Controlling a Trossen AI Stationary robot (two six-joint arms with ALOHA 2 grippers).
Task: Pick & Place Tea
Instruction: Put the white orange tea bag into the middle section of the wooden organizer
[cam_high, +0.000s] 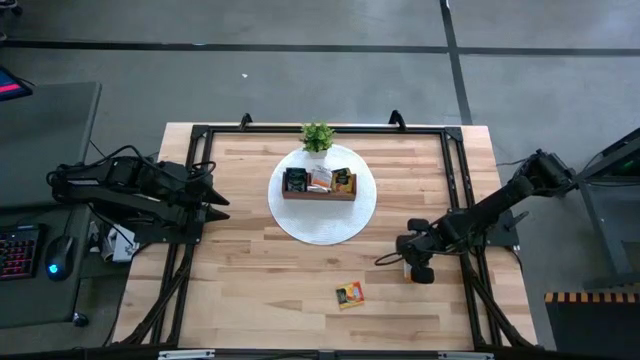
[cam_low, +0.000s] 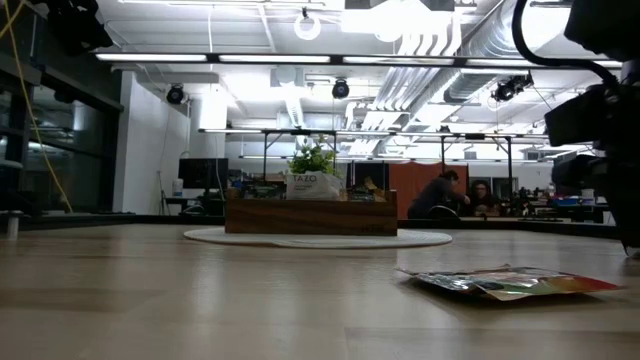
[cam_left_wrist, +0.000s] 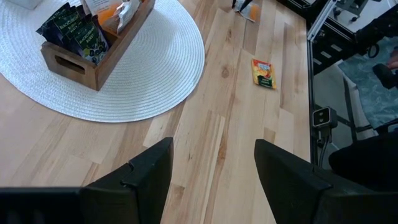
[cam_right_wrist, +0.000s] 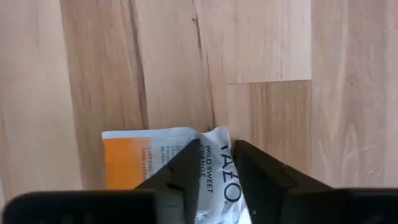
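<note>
**Tazo orange sachet (cam_right_wrist: 155, 160) at the pick-up**

One edge between the close-set fingers of the right gripper (cam_right_wrist: 216, 149), low over bare wood, crumpled at that edge. Not yet gripped; the fingers are still closing. Judged as the pick step, with the lift not yet made.

Next, by this reading: raise clear of the boards and carry to the wooden tray (cam_high: 319, 196), well apart from this claw on the white round mat (cam_high: 320, 230) at the table's middle. Release among the sachets standing in its compartments. Proper compartment for orange: unclear. Calls for a firm pinch against slipping of thin foil.

Second loose sachet (cam_high: 350, 294) near the claw, flat on the table, likely for later. Left gripper (cam_left_wrist: 214, 155) part open, holding nothing, far across the table from this claw, waiting.
</note>
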